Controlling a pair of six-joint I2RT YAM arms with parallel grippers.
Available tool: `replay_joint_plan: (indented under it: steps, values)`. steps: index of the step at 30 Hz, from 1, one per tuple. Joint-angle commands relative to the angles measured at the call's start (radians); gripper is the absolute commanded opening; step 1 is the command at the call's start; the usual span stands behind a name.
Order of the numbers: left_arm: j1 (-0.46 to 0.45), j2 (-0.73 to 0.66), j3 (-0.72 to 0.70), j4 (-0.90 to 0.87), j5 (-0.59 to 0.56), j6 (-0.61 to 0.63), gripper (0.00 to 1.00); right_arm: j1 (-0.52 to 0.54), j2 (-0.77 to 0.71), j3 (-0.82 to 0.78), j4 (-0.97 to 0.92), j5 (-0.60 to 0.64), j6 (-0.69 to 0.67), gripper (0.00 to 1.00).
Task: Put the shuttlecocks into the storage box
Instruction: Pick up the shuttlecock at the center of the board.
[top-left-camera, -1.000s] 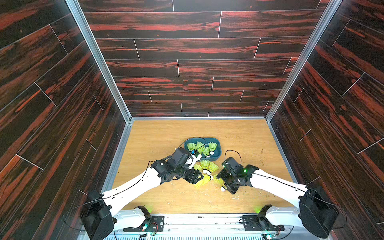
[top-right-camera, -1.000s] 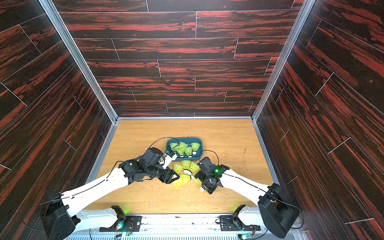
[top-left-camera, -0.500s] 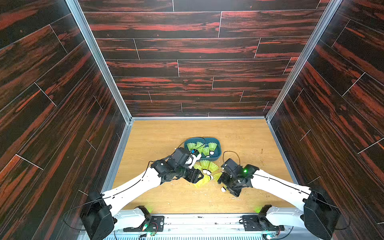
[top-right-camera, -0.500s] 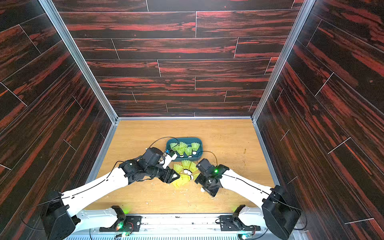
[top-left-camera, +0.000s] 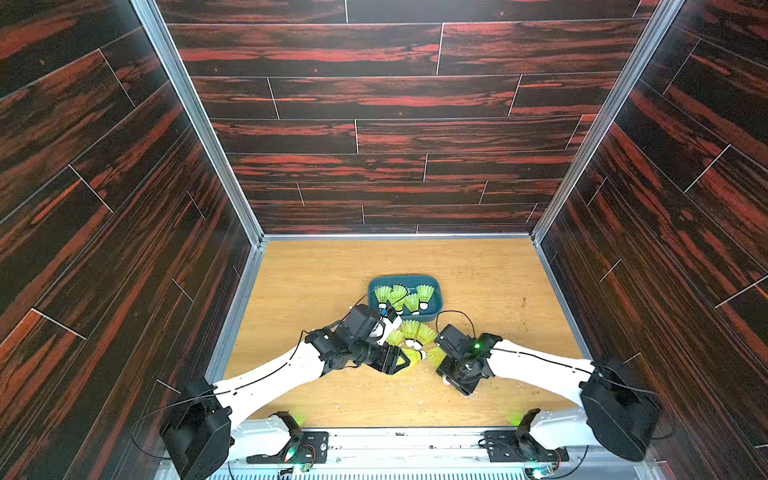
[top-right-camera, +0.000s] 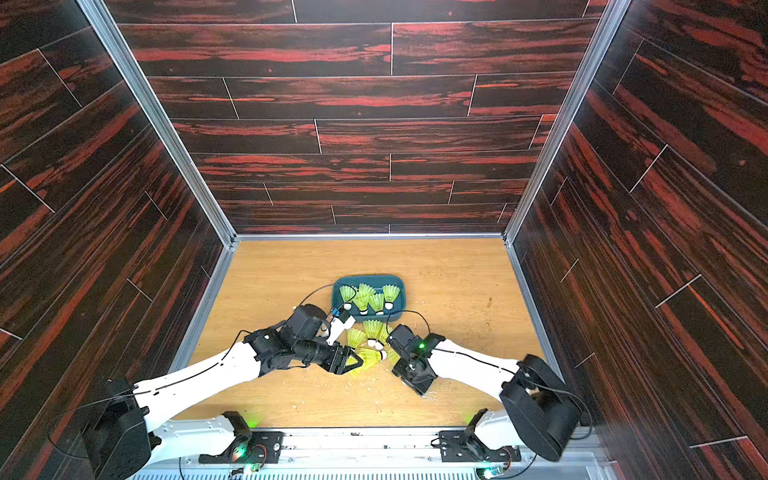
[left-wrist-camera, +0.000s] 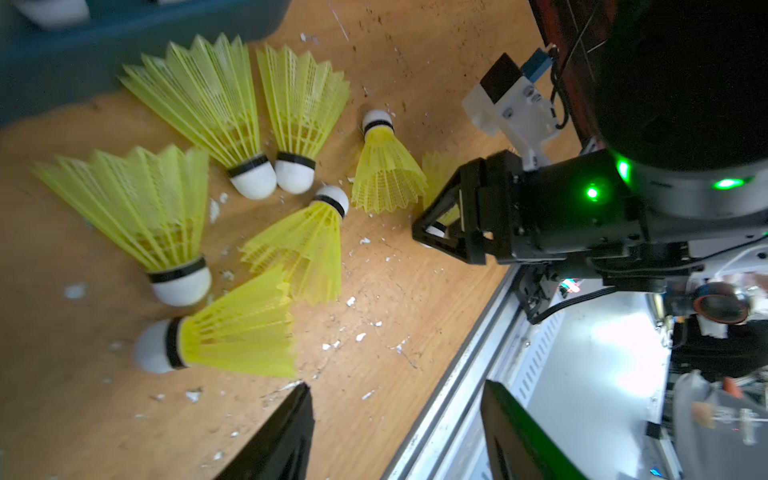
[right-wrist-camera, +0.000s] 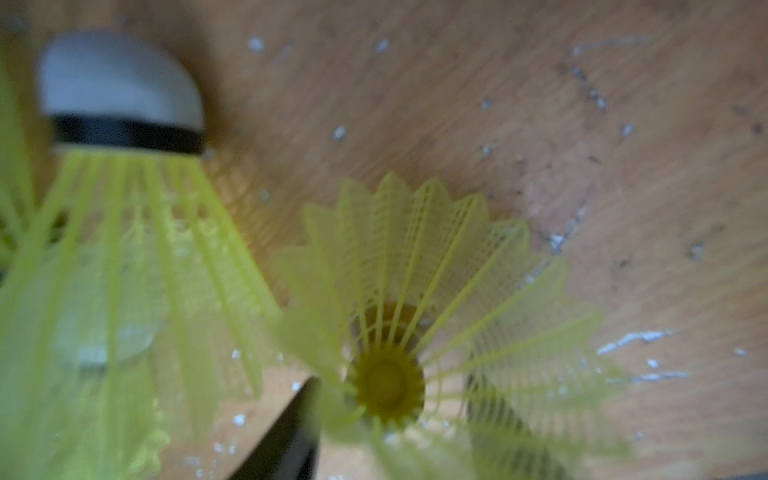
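Observation:
The teal storage box (top-left-camera: 432, 309) sits mid-table in both top views and holds several yellow-green shuttlecocks (top-left-camera: 409, 297). More shuttlecocks (left-wrist-camera: 257, 232) lie loose on the wood just in front of it, between my two grippers. The left gripper (left-wrist-camera: 395, 415) hovers open beside them with nothing between its fingers; one shuttlecock (left-wrist-camera: 232, 332) lies just off a fingertip. The right gripper (right-wrist-camera: 392, 378) is closing on one shuttlecock (right-wrist-camera: 415, 249), its skirt opening toward the wrist camera. From the left wrist view, the right gripper's fingers (left-wrist-camera: 461, 220) flank that white cork.
White flecks litter the wooden table (top-left-camera: 332, 274). The metal front rail (left-wrist-camera: 469, 365) runs close behind the left gripper. Dark wood-pattern walls enclose the table on three sides. Both arms (top-left-camera: 536, 365) reach in from the front corners.
The right gripper's jaws have drawn in around a loose shuttlecock. The left arm and its open gripper have barely moved.

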Motion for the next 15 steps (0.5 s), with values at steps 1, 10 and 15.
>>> replay_joint_plan:
  steps: [1, 10, 15]
  values:
    - [0.000, 0.016, -0.018, 0.075, 0.041, -0.046, 0.68, 0.003, 0.007, 0.009, -0.016, 0.038, 0.017, 0.53]
    - [0.002, 0.077, -0.076, 0.188, 0.068, -0.156, 0.68, 0.002, 0.036, 0.007, -0.003, 0.035, 0.003, 0.46]
    - [0.004, 0.081, -0.078, 0.191, 0.058, -0.163, 0.68, 0.002, 0.041, 0.007, 0.001, 0.021, 0.001, 0.45]
